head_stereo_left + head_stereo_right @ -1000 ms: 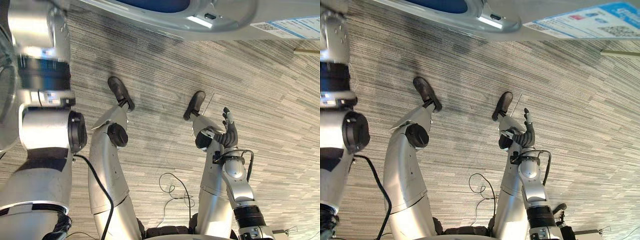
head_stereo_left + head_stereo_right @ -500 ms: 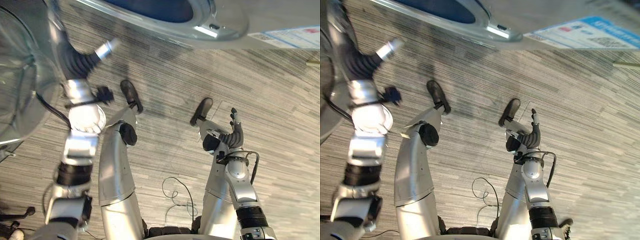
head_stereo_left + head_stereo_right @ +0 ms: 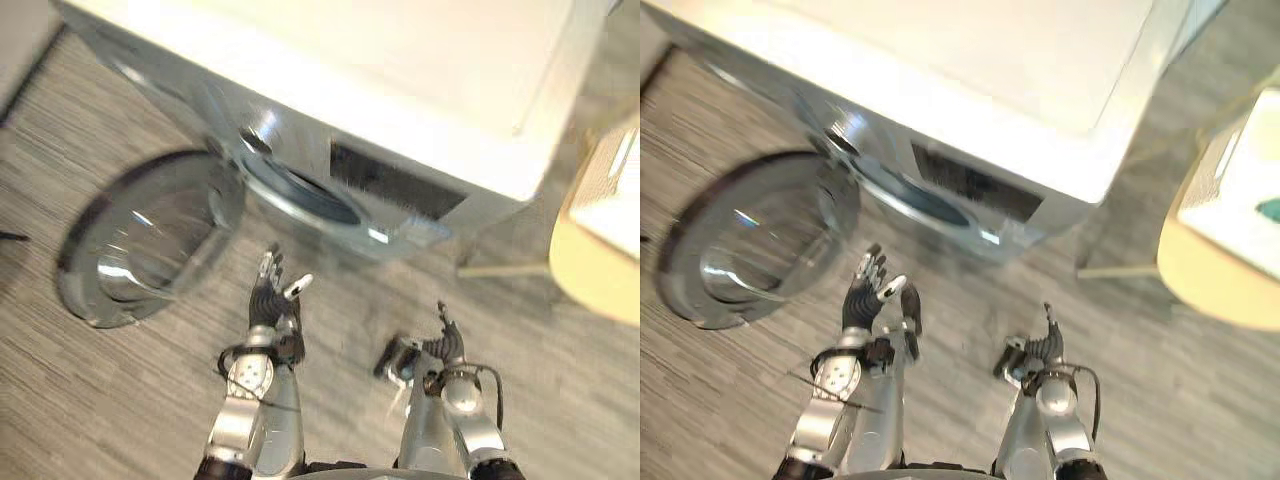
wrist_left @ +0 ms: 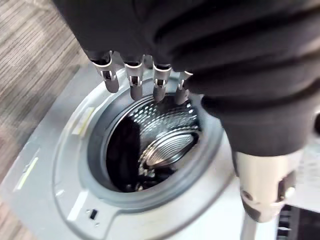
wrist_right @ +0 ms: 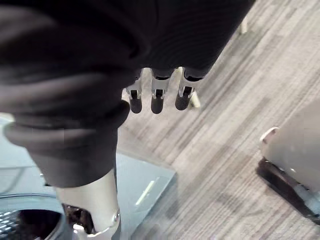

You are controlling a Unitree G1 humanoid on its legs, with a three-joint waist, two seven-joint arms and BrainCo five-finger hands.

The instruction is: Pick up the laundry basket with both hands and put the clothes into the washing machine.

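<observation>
The washing machine (image 3: 400, 90) has a white top and a silver front. Its round glass door (image 3: 150, 235) is swung wide to the left, leaving the opening (image 3: 300, 192) uncovered. My left hand (image 3: 268, 300) hangs low in front of the opening, fingers (image 4: 132, 75) straight and holding nothing. In the left wrist view the shiny perforated drum (image 4: 160, 145) lies past those fingers. My right hand (image 3: 445, 345) is lower and to the right, over the floor, fingers (image 5: 157, 97) straight and empty. At the right edge a white perforated basket (image 3: 1240, 190) rests on a pale round stand (image 3: 1210, 280).
Grey striped carpet (image 3: 120, 400) covers the floor around the machine. A thin pale leg (image 3: 500, 268) reaches the floor between the machine and the round stand. The machine's lower front corner (image 5: 145, 185) shows in the right wrist view.
The camera has swung up from the floor to the washing machine. My left arm has risen to a place in front of the opening. The right hand has also risen.
</observation>
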